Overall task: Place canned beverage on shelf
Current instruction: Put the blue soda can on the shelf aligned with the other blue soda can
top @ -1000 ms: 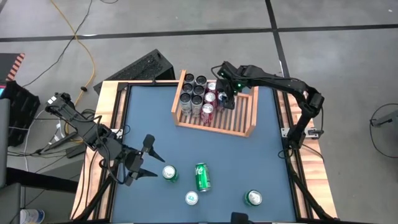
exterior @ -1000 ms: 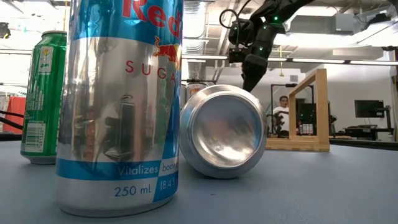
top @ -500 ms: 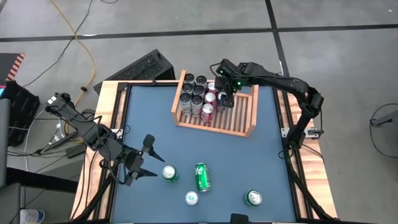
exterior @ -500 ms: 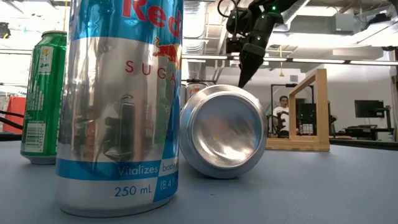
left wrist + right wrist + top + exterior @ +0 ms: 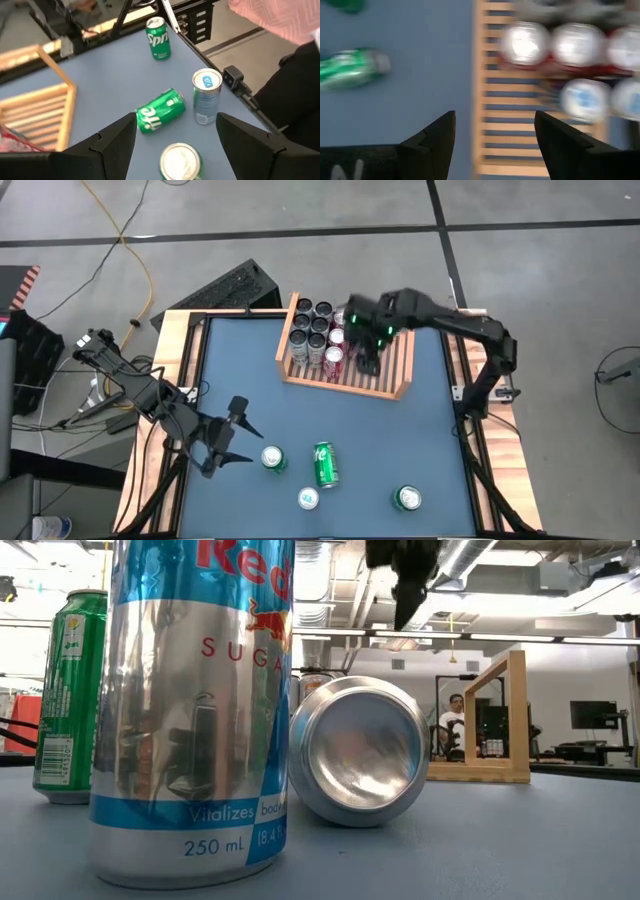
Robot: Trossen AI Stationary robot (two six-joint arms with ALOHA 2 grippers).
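The shelf [image 5: 388, 372], a slatted wooden tray, lies at the table's far middle with several cans [image 5: 312, 332] standing in its left part. My right gripper [image 5: 366, 358] hangs open high above its slats [image 5: 520, 125]. On the near table stand two green cans [image 5: 273, 458] [image 5: 406, 498] and a silver-blue can [image 5: 308, 498]. A third green can [image 5: 325, 465] lies on its side. My left gripper [image 5: 243, 434] hovers open at the near left, pointing at these cans [image 5: 160, 111], and touches none.
A black wedge-shaped box lies beyond the table's far left corner. Wooden rails [image 5: 175, 370] frame the blue table top. A person [image 5: 457, 710] sits in the room behind. Bare table lies between the shelf and the near cans.
My right gripper has risen from beside the red cans in the shelf and swung toward the table's near edge. It now hangs above the bare slats and has stayed open. The cans have not moved.
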